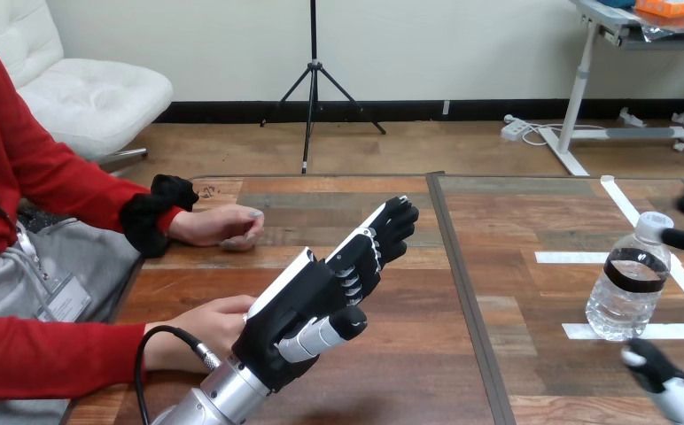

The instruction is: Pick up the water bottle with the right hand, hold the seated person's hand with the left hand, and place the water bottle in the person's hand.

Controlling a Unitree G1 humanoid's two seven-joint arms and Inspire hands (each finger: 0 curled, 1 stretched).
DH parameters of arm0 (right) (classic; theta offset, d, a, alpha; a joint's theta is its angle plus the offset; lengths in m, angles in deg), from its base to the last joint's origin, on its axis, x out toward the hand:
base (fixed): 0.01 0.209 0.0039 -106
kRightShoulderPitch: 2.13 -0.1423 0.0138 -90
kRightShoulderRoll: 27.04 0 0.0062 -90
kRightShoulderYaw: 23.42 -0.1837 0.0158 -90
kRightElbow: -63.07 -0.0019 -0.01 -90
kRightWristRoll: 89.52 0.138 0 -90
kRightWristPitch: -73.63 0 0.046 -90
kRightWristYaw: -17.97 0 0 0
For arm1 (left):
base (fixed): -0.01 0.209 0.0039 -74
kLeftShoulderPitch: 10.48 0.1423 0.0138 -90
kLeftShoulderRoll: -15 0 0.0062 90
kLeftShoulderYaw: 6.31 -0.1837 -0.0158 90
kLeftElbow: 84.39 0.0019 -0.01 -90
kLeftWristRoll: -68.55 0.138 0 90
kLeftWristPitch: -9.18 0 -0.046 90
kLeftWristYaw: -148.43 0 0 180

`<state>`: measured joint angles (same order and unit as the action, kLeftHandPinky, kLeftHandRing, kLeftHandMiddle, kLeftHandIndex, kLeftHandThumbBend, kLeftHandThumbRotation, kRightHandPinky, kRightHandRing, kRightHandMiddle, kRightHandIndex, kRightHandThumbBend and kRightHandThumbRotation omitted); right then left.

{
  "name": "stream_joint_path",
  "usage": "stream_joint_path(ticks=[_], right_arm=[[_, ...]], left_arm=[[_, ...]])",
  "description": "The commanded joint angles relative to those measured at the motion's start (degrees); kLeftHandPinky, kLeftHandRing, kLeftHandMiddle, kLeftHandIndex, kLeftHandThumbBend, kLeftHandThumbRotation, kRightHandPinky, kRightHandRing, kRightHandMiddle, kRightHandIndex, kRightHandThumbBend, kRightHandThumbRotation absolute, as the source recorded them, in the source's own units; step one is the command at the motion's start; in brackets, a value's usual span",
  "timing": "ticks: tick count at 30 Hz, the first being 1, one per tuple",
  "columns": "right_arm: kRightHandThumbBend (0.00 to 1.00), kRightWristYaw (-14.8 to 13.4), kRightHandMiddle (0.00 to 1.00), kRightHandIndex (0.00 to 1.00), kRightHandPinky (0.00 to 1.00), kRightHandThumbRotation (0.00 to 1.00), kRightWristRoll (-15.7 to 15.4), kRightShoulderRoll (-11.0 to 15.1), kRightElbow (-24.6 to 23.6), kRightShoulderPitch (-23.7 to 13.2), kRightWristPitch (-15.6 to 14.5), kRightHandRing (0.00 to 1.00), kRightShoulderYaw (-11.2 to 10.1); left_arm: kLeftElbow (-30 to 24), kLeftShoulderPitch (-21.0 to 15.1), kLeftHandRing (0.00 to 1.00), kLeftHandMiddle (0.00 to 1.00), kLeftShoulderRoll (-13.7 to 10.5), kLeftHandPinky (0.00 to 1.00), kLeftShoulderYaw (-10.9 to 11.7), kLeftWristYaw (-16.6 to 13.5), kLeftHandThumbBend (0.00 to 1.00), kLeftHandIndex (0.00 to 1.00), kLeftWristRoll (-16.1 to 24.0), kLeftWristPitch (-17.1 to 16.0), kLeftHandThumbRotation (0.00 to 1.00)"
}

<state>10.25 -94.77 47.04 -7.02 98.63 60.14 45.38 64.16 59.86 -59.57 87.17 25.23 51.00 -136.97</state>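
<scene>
The desk is a patchwork of wood-grain planks in warm brown, reddish brown and weathered grey, split by a dark grey strip. White tape marks straight lines on its right part. The water bottle is clear and colourless, with a white cap and a black band round its upper body. The left hand is black with white shells on its back and black-and-white fingers; its forearm is silver, with a black cable looping beside it. The right hand shows black with a little white.
</scene>
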Motion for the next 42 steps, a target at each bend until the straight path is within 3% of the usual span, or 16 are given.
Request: stream_joint_path(ticks=[1, 7, 21, 30, 36, 42], right_arm=[[1.00, -1.4, 0.79, 0.80, 0.65, 0.63, 0.5, -0.2, 0.4, -2.9, 0.9, 0.78, -2.3], [1.00, -2.9, 0.79, 0.80, 0.64, 0.63, -0.6, -0.3, 1.2, -3.3, 0.1, 0.78, -4.5], [1.00, -4.2, 0.83, 0.82, 0.66, 0.60, 0.7, 2.2, 4.4, -3.5, -5.1, 0.82, -5.1], [1.00, -3.0, 0.87, 0.84, 0.69, 0.62, 3.9, 5.5, 11.1, -5.8, -7.5, 0.86, -4.3], [1.00, -1.7, 0.89, 0.86, 0.72, 0.61, 6.2, 7.4, 15.1, -7.5, -10.7, 0.88, -3.7], [1.00, -2.3, 0.90, 0.88, 0.72, 0.61, 5.6, 9.4, 20.2, -10.0, -12.8, 0.89, -4.0]], left_arm=[[-0.1, -3.8, 1.00, 1.00, 0.0, 1.00, 0.9, -0.3, 1.00, 1.00, -0.3, -0.2, 0.80], [-0.1, -3.9, 1.00, 1.00, 0.0, 1.00, 0.9, 0.1, 1.00, 1.00, -0.6, 0.2, 0.80], [0.0, -4.1, 1.00, 1.00, -0.2, 1.00, 1.1, -0.4, 1.00, 1.00, -0.4, 0.0, 0.80], [0.1, -4.3, 1.00, 1.00, -0.4, 1.00, 1.2, -0.4, 1.00, 1.00, -0.4, -0.3, 0.81], [0.0, -4.4, 1.00, 1.00, -0.6, 1.00, 1.2, -0.6, 1.00, 1.00, -0.3, -0.3, 0.81], [-0.2, -4.3, 1.00, 1.00, -0.7, 1.00, 1.2, -0.6, 1.00, 1.00, -0.5, 0.0, 0.81]])
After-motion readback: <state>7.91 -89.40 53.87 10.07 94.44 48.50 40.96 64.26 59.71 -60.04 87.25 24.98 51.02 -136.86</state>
